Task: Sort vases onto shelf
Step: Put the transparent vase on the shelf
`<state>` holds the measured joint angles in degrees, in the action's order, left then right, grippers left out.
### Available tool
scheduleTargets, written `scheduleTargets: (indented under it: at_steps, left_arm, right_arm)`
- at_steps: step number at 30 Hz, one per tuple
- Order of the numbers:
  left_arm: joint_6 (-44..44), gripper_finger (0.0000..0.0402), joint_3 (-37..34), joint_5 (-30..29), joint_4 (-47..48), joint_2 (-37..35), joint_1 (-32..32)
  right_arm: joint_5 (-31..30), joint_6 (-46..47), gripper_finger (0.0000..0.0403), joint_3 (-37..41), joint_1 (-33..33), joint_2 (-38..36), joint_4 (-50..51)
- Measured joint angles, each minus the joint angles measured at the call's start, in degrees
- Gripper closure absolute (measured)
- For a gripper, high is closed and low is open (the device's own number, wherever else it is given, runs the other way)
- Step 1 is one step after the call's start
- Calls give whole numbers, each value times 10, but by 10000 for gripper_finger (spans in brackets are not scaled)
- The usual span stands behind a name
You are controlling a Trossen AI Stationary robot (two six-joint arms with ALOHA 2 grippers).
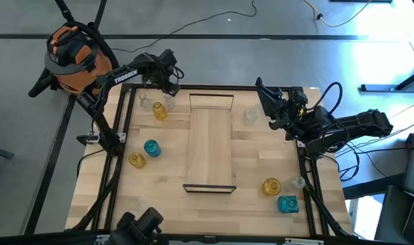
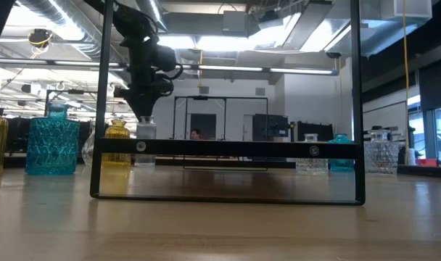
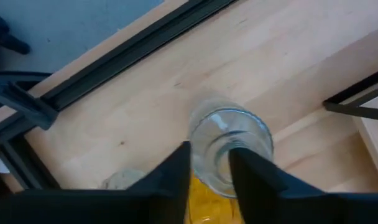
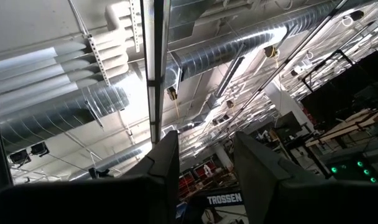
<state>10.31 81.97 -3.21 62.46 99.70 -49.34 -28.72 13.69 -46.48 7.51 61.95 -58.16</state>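
Observation:
My left gripper (image 1: 170, 87) (image 3: 209, 163) hangs over the table's far left corner and is shut on a clear vase (image 3: 231, 144) (image 2: 144, 131). An amber vase (image 1: 159, 112) and another clear vase (image 1: 146, 103) stand just beside it. The shelf (image 1: 210, 139) lies lengthwise in the table's middle, with a wire frame at each short end. A teal vase (image 1: 151, 148) and an amber vase (image 1: 137, 160) stand to its left. A clear vase (image 1: 250, 116) stands to its right. My right gripper (image 1: 267, 95) (image 4: 204, 149) is open, tipped toward the ceiling at the far right edge. My left gripper has the clear vase by its mouth rim (image 3: 198, 134), coming from above and pointing down. One finger (image 3: 176, 171) stands outside the rim and the other (image 3: 248, 168) seems to reach into the mouth. The vase stays upright. The shelf's frame bar crosses its lower part in the low view.
Near the table's near right corner stand an amber vase (image 1: 271, 186), a clear vase (image 1: 297, 182) and a teal vase (image 1: 287, 203). A black rail frame (image 1: 122, 109) borders the table. The board's top (image 1: 210, 156) is bare wood.

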Motion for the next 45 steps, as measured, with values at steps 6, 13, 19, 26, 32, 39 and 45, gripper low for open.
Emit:
scheduleTargets:
  at_steps: [6,13,19,26,32,39,45]
  left_arm:
    - [-30,374,0,23,16,0,0]
    - [-48,374,-5,31,45,-27,12]
    - [-49,374,-4,33,69,-98,47]
    - [-30,374,18,62,74,-150,91]
    - [-3,374,111,136,124,-153,162]
    - [42,374,251,132,122,-88,256]
    - [43,374,350,117,149,37,285]
  right_arm:
    - [1,0,288,0,0,0,0]
    - [9,0,288,0,0,0,0]
    - [7,0,288,0,0,0,12]
    - [-15,-1,288,0,0,0,39]
    - [-21,-1,288,0,0,0,41]
    - [-20,-1,288,0,0,0,45]
    - [-15,-1,288,0,0,-3,47]
